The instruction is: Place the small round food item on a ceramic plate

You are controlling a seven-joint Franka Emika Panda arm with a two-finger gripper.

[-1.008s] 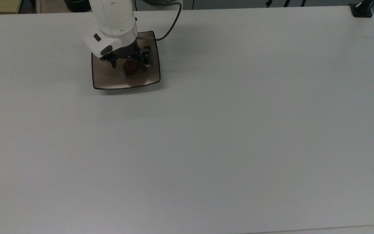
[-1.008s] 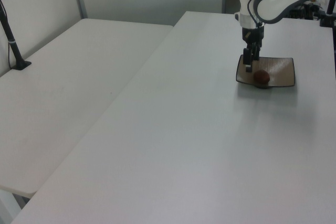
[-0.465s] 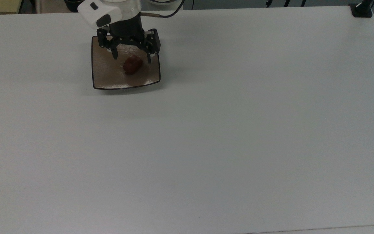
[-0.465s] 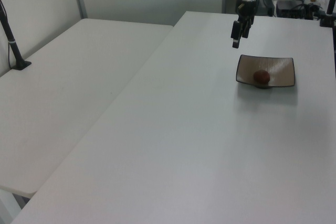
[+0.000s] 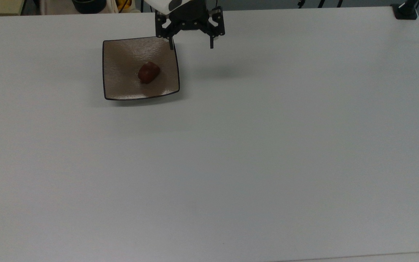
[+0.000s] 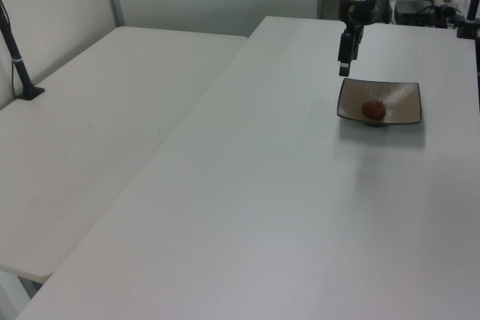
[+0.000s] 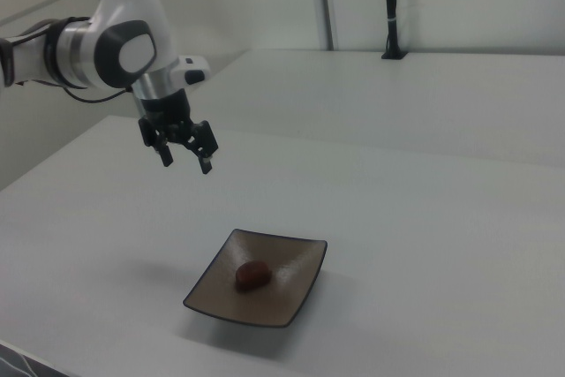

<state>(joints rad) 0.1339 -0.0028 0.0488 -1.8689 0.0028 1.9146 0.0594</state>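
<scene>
Having lifted off and swung toward the top view's right, the black two-finger gripper (image 5: 191, 44) is hanging with fingers wide and empty above the white worktop (image 5: 253, 153), leaving the small reddish-brown food lump (image 5: 148, 72) resting mid-plate on the square brown glazed ceramic plate (image 5: 118, 62) in the upper left of the frame, so placing looks done and only retreating remains.

Plate (image 5: 122, 78): I see brown, dark rim.
Food item (image 5: 148, 72): reddish-brown.
Gripper (image 5: 191, 46): black.
Table (image 5: 231, 163): pale grey.

1. Arm (image 7: 106, 46): glossy white rounded shells, dark grey joint bands.
2. Wrist: silver-grey collar beneath white housing.
3. Claw (image 7: 185, 159): black body, two slim black fingers (image 5: 211, 43), small pale screw heads.
</scene>
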